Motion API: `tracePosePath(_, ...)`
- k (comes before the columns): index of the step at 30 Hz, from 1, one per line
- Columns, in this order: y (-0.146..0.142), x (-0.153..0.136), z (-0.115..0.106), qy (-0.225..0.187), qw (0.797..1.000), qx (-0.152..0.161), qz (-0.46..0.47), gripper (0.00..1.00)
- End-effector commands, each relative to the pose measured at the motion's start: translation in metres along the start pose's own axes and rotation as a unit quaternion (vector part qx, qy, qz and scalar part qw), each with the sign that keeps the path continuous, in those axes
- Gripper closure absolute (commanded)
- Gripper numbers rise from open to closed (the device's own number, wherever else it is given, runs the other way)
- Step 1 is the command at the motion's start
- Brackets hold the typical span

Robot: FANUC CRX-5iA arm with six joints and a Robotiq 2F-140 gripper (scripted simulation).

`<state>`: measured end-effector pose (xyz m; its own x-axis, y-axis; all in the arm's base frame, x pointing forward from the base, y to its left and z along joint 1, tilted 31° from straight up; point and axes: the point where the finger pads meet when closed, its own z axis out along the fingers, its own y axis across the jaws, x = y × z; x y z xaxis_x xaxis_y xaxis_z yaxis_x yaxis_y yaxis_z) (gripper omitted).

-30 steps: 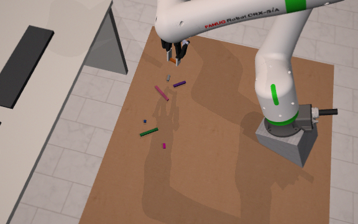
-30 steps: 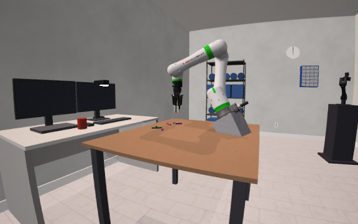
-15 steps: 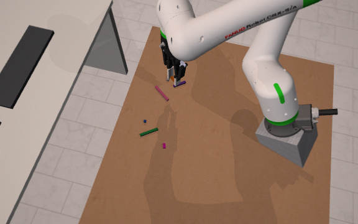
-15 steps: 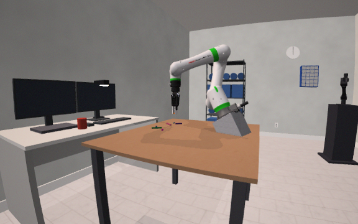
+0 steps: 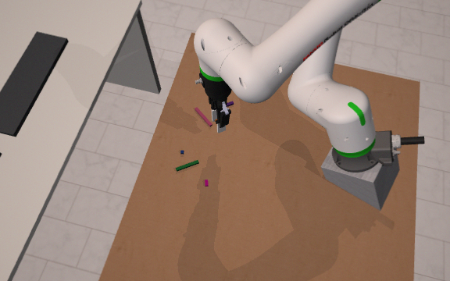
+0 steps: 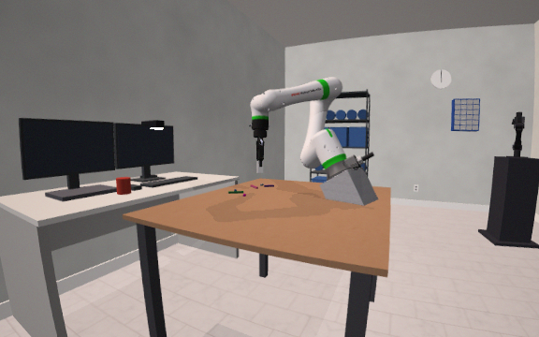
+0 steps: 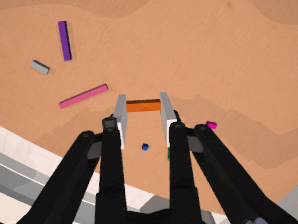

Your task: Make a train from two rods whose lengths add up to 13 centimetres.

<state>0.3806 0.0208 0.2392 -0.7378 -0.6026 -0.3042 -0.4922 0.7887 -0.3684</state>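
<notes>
My gripper (image 5: 217, 122) (image 6: 259, 168) is shut on the orange rod (image 7: 143, 106), held by its ends high above the table. A pink rod (image 5: 203, 117) (image 7: 83, 96) lies left of it in the wrist view. A purple rod (image 5: 230, 104) (image 7: 65, 41) and a grey rod (image 7: 40, 67) lie beyond; the grey one is hidden in the top view. A blue rod (image 5: 182, 152) (image 7: 145, 147) lies near the green rod (image 5: 187, 165) (image 6: 236, 192), which is mostly hidden behind a finger in the wrist view. A magenta rod (image 5: 206, 183) (image 7: 211, 125) lies apart. No two rods on the table touch.
The brown table (image 5: 256, 218) (image 6: 274, 234) carries the robot's grey base block (image 5: 366, 183) on its right. A white desk (image 5: 73, 23) with monitors, a keyboard and a red cup (image 6: 123, 185) stands beyond the table's left edge.
</notes>
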Motion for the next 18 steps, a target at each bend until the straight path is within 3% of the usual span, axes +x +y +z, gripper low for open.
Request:
tracePosePath(1, 0.039, -0.015, 0.003, 0.005, 0.997, 0.034, 0.073, 0.77)
tracePosePath(9, 0.084, -0.033, 0.006, 0.003, 0.988, 0.034, 0.151, 0.77)
tracePosePath(18, 0.090, -0.035, 0.006, 0.002, 0.986, 0.034, 0.161, 0.77)
